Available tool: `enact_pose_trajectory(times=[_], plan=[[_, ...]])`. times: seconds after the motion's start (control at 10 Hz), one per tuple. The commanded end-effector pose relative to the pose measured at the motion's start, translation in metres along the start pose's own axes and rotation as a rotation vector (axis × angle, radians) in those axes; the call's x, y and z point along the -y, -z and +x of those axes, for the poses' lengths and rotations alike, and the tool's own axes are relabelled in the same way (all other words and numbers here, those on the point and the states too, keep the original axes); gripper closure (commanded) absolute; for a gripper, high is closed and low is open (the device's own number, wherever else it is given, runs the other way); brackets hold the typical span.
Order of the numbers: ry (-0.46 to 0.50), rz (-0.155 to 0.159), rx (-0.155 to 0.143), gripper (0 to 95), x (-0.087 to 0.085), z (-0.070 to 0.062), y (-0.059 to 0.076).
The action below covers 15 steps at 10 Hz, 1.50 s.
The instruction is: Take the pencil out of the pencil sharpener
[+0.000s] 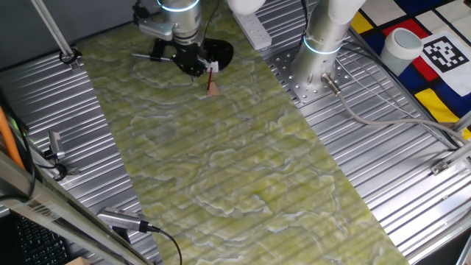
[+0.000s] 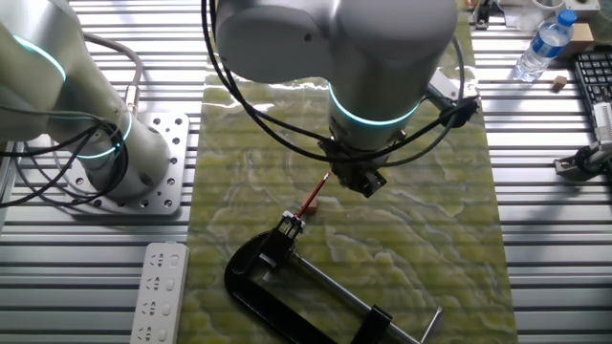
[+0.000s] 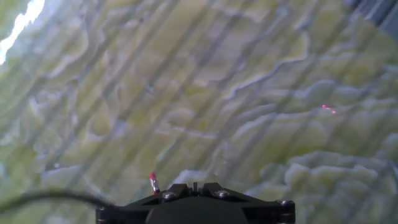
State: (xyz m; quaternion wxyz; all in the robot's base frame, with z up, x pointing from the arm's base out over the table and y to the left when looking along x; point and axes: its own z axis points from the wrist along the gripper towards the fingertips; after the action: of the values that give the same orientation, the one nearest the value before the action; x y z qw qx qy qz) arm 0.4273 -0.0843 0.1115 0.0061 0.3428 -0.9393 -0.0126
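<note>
In one fixed view, upper left of centre, the end effector (image 1: 197, 68) hangs over the green-patterned bench (image 1: 243, 177); just to its right the pencil (image 1: 212, 76) sticks out of the pencil sharpener (image 1: 213, 90); a black clamp (image 1: 213, 50) lies behind them; in the other fixed view the pencil (image 2: 315, 194) shows as a thin red stick at centre frame, its upper end beside the end effector (image 2: 361, 180); whether the fingers are clenched on it, I cannot tell; the hand view shows only a red tip (image 3: 152, 182) at the lower edge; judged from this, a good pull follows the pencil's own slant, slowly, so the sharpener is not dragged along
</note>
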Motion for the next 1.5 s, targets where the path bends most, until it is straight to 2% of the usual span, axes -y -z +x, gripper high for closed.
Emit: enact_pose_trajectory(times=[0.1,0.4,0.6,0.8,0.9,1.3,1.5], plan=[[0.007,0.0,-0.003,95.0,0.0026,-0.0018,-0.001],[0.069,-0.004,-0.003,95.0,0.0062,-0.0036,0.0005],[0.079,0.007,-0.015,95.0,0.0062,-0.0036,0.0005],[0.068,0.051,-0.074,95.0,0.0062,-0.0036,0.0005],[0.057,0.055,-0.08,95.0,0.0062,-0.0036,0.0005],[0.061,0.053,-0.074,95.0,0.0062,-0.0036,0.0005],[0.136,0.03,-0.053,95.0,0.0062,-0.0036,0.0005]])
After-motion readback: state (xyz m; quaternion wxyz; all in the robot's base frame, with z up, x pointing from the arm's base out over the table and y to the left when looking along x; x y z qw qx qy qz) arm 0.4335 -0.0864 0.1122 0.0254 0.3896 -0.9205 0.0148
